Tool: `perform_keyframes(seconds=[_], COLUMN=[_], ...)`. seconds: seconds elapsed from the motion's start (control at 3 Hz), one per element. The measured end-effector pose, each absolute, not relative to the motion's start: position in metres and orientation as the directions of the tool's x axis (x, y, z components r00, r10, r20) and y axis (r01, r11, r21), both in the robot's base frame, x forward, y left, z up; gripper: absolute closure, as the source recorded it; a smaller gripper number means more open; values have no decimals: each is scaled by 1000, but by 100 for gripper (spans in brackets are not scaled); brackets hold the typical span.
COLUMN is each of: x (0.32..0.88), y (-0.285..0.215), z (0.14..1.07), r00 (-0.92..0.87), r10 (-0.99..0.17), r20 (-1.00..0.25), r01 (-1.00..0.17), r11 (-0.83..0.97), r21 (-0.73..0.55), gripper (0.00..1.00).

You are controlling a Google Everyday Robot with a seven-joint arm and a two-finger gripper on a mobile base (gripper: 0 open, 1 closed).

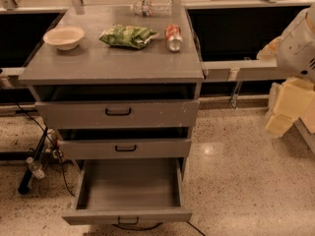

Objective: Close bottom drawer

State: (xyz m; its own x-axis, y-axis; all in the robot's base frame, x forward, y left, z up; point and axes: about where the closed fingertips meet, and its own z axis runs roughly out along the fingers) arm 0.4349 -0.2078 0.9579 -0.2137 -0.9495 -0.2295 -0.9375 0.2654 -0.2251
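Camera view | bottom drawer (130, 187) open, apart from right-edge jaws | grip: cannot tell

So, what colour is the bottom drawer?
Grey bottom drawer, camera view; tool hangs far right.

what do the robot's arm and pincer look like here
The arm at the right edge has a rounded white casing. Below it are pale yellow, blocky segments; the lowest appears to be the pincer, right of the cabinet and apart from the bottom drawer. No cables show on it.
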Motion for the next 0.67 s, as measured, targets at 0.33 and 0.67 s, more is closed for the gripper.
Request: perform_keyframes(seconds=[0.33, 0.67], x=[419, 410], y=[-203, -202], z=[888, 843], r00=[-252, -277], r10=[-934, -927], r20=[-251, -252], r01=[-949, -950], r11=[290, 304], r21=[-126, -73], gripper=[0, 0])
